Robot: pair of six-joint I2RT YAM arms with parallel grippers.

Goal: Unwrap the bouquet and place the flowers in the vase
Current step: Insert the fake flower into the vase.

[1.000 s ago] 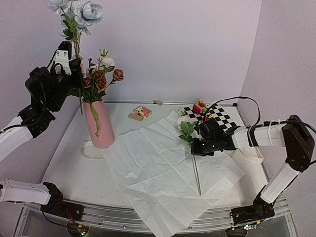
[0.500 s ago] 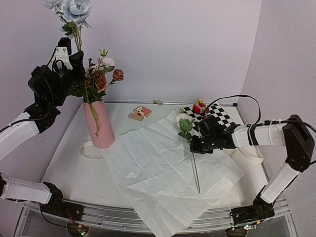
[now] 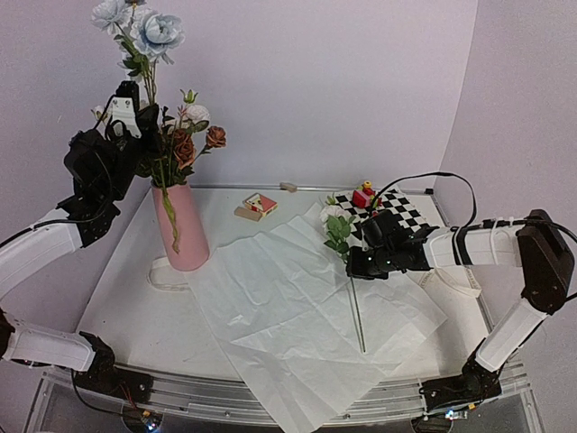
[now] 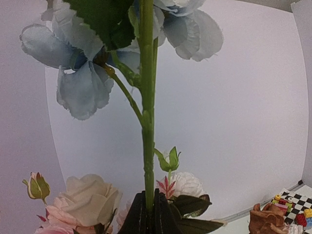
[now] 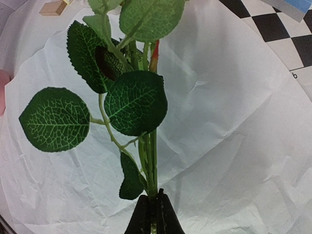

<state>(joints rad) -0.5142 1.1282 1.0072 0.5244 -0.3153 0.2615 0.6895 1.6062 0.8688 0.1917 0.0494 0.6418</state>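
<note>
White table (image 3: 126, 298) w/ pink vase (image 3: 183, 230), paper sheet (image 3: 288, 311), checkered mat (image 3: 411, 213), sm. box (image 3: 260, 205)

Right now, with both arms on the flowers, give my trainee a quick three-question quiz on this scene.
1. True or false: the left gripper is shut on the stem of a blue flower.
2. Pick one: the leafy stem held in the right gripper hangs over A) the white paper, B) a metal tray, C) a blue towel.
3. Short answer: what colour is the vase that already holds flowers?

Key: 1 true; 2 A; 3 pink.
</note>
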